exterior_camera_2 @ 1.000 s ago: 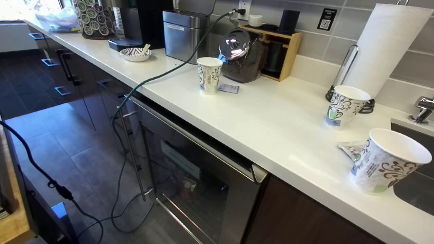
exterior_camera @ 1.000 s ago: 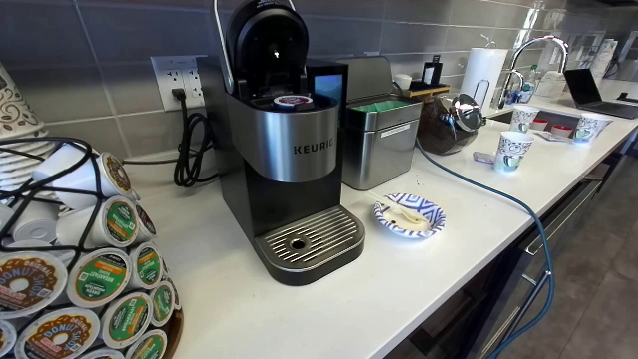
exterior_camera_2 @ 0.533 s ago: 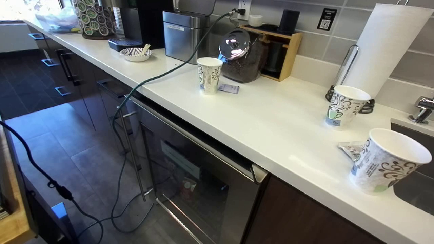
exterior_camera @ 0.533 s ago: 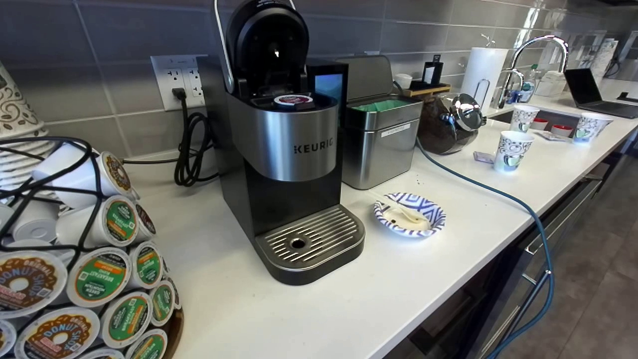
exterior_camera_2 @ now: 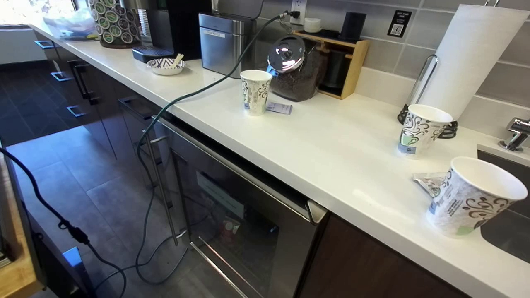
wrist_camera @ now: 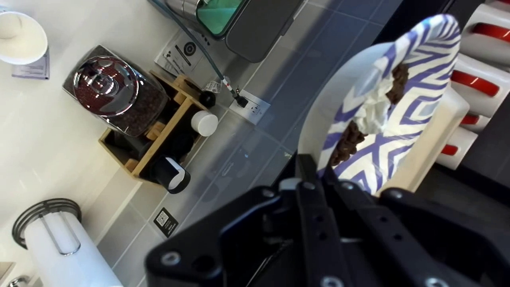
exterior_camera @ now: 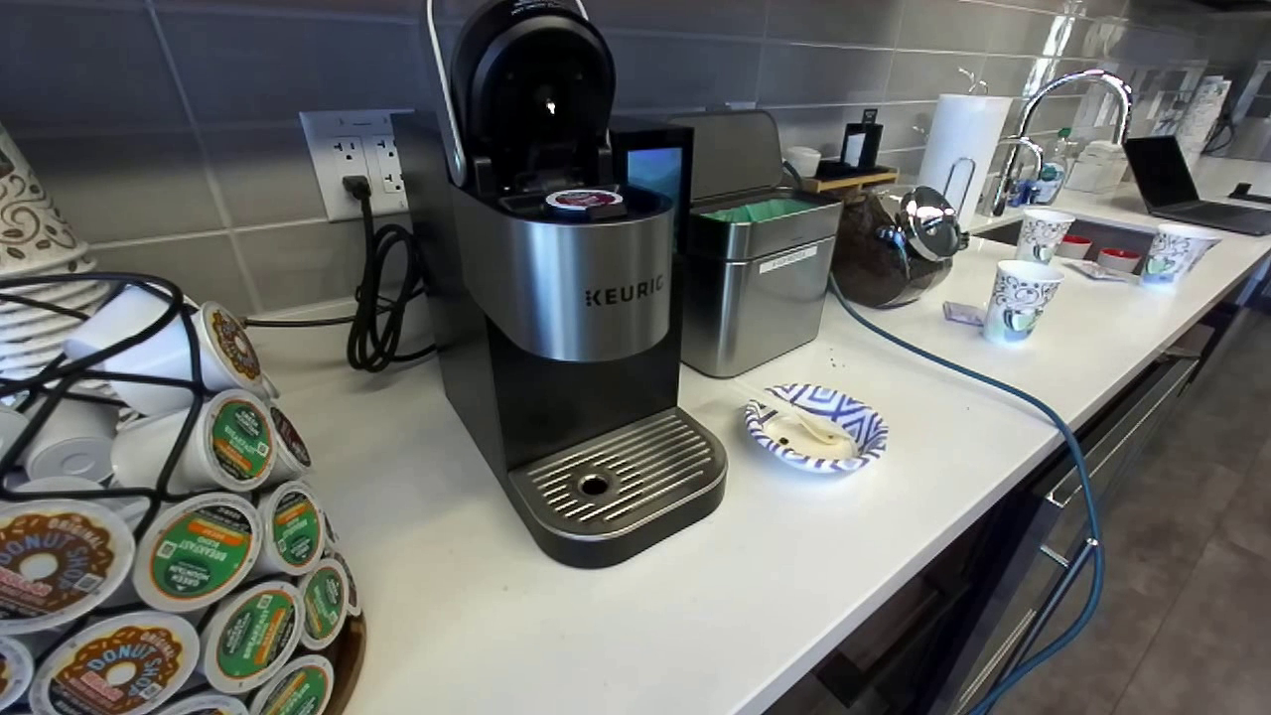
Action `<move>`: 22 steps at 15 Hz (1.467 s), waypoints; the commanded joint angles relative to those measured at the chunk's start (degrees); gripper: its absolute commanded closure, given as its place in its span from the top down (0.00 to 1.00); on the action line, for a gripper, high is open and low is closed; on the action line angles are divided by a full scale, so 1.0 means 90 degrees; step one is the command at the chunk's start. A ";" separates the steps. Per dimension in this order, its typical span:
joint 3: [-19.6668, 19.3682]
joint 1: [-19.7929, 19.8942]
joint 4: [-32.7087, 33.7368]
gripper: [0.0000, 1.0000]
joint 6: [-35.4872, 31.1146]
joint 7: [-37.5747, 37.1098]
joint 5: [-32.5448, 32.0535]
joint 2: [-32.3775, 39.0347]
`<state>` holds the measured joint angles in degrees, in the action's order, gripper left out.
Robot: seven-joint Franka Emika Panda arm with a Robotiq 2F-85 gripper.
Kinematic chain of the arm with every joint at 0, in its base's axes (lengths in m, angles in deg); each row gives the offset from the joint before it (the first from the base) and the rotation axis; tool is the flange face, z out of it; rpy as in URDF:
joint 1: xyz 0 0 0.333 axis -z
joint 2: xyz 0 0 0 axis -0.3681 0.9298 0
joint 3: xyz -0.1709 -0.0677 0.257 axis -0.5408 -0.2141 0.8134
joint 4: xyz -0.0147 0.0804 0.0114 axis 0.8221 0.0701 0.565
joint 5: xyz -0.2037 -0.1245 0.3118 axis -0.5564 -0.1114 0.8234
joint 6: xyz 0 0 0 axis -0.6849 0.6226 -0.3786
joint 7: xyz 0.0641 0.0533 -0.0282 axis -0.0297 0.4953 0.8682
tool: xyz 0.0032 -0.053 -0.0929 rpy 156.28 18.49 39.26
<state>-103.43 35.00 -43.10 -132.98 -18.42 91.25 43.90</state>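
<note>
Bowl — rim partly behind fingertips

Looks like an office kitchen to me: coffee maker, heaps of pods, paper cups along a white surface, paper towel roll, sink tap, even a laptop further down.

The black 2-fingered metal gripper looks matt; the round purple-and-white paper bowl, smooth; the rectangular silver metal bin, satin-brushed; the flat white stone-like countertop, smooth and glossy.
</note>
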 commanded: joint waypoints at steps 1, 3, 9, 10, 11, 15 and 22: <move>-0.0006 0.0017 0.0074 0.04 0.0006 -0.0044 0.0014 0.0055; -0.0018 0.0033 0.0138 0.01 0.0010 -0.0078 0.0019 0.0100; 0.0882 0.0536 0.0937 0.01 -0.0713 -0.1263 -0.0800 0.0514; 0.0967 0.0529 0.1061 0.01 -0.0783 -0.1419 -0.1038 0.0594; 0.1058 0.0534 0.1146 0.01 -0.0810 -0.1577 -0.1195 0.0657; 0.1418 0.0478 0.1541 0.01 -0.0839 -0.2254 -0.1842 0.0999; 0.1789 0.0707 0.2230 0.01 -0.1205 -0.3736 -0.2585 0.1607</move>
<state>-89.18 39.22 -28.31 -142.74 -45.83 70.42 55.14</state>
